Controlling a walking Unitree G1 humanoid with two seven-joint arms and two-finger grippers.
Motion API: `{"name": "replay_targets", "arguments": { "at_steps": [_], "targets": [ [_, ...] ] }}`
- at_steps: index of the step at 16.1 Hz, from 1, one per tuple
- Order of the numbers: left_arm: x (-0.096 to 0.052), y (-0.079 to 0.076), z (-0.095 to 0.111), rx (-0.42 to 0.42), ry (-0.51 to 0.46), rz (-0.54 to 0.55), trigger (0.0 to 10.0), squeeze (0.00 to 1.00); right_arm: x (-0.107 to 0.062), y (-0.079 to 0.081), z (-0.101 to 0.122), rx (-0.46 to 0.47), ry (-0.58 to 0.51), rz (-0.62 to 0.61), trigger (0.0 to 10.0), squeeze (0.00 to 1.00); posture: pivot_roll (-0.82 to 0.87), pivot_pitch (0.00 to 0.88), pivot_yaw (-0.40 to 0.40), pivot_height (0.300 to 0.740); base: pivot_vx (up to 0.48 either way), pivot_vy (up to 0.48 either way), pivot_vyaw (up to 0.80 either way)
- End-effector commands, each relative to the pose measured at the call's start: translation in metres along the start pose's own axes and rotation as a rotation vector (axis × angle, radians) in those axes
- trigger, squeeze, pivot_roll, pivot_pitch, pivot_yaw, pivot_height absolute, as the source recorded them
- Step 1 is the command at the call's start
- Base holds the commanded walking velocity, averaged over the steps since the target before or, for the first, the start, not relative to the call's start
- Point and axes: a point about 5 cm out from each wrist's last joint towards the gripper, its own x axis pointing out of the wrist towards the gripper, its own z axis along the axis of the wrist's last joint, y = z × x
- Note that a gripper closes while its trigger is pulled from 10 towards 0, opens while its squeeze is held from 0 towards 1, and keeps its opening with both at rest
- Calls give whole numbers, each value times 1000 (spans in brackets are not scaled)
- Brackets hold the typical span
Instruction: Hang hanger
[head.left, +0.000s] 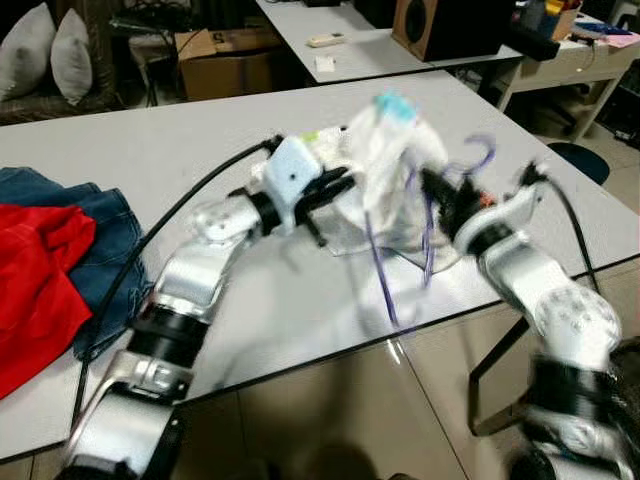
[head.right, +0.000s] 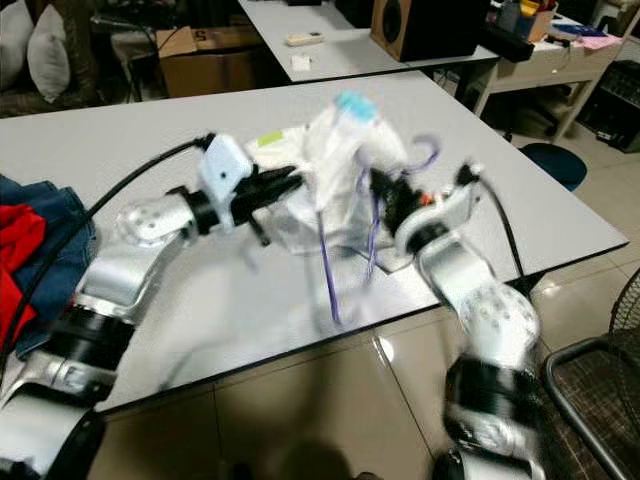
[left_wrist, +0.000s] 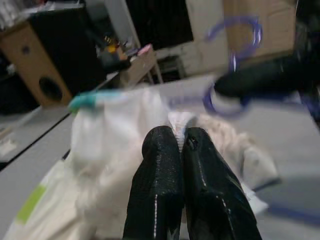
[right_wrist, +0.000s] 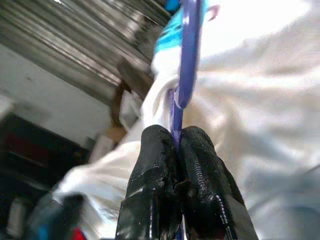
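Note:
A purple wire hanger (head.left: 425, 215) is lifted over the white table (head.left: 150, 160), tangled in a white garment (head.left: 385, 165) with a turquoise patch. My right gripper (head.left: 436, 190) is shut on the hanger's wire, seen up close in the right wrist view as the hanger (right_wrist: 186, 65) runs between the fingers (right_wrist: 200, 170). My left gripper (head.left: 342, 182) is shut on a fold of the white garment (left_wrist: 110, 150), its fingertips (left_wrist: 165, 145) pressed together on cloth. The hanger's hook (left_wrist: 235, 40) curls above the garment. The picture is blurred.
Red cloth (head.left: 35, 280) and blue jeans (head.left: 95, 235) lie at the table's left. A second table with a speaker (head.left: 440, 25) stands behind, with a cardboard box (head.left: 225, 60) beside it. The table's near edge runs below my arms, with tiled floor (head.left: 350, 420) beneath.

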Motion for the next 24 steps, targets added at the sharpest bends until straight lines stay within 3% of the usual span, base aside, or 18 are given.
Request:
{"name": "replay_targets", "arguments": {
  "at_steps": [1, 2, 5, 7, 10, 12, 13, 15, 17, 21, 22, 24],
  "targets": [
    [3, -1, 9, 25, -38, -12, 0, 0, -6, 3, -3, -70, 42, 7, 10000, 0, -40, 0, 1, 740, 0, 0, 0],
    [9, -6, 10, 46, -40, -18, 0, 0, -29, -5, -13, -167, 116, -2, 10000, 0, -53, 0, 22, 740, 0, 0, 0],
    [11, -4, 6, 99, -6, 33, 0, 0, -60, -9, -21, -273, 187, 8, 10000, 0, -70, 0, 43, 740, 0, 0, 0],
    [7, 17, 8, 140, -7, 199, 0, 0, -85, -8, -23, -274, 184, 43, 10000, 0, -76, 0, 56, 740, 0, 0, 0],
    [-3, 41, 21, 170, -60, 324, 0, 0, -113, -10, -31, -336, 239, 70, 10000, 0, -75, 0, 61, 740, 0, 0, 0],
    [-5, 40, 22, 179, -72, 308, 0, 0, -117, -14, -29, -348, 223, 32, 10000, 0, -81, 0, 66, 740, 0, 0, 0],
    [-6, 33, 21, 187, -87, 254, 0, 0, -115, -20, -22, -330, 153, -23, 10000, 0, -85, 0, 71, 740, 0, 0, 0],
    [-7, 15, 18, 221, -111, 148, 0, 0, -101, -26, -14, -210, 66, -44, 10000, 0, -90, 0, 74, 740, 0, 0, 0],
    [-6, 8, 14, 239, -102, 116, 0, 0, -91, -31, -13, -169, 59, -35, 10000, 0, -82, 0, 62, 740, 0, 0, 0],
    [-5, 3, 16, 274, -113, 80, 0, 0, -85, -17, -18, -181, 124, 84, 10000, 0, -74, 0, 49, 740, 0, 0, 0],
    [-4, -2, 17, 282, -132, 36, 0, 0, -84, -14, -22, -215, 171, 108, 10000, 0, -72, 0, 48, 740, 0, 0, 0],
    [-2, 1, 17, 284, -118, 86, 0, 0, -84, -14, -42, -345, 332, 106, 10000, 0, -68, 0, 37, 740, 0, 0, 0]
  ]
}}
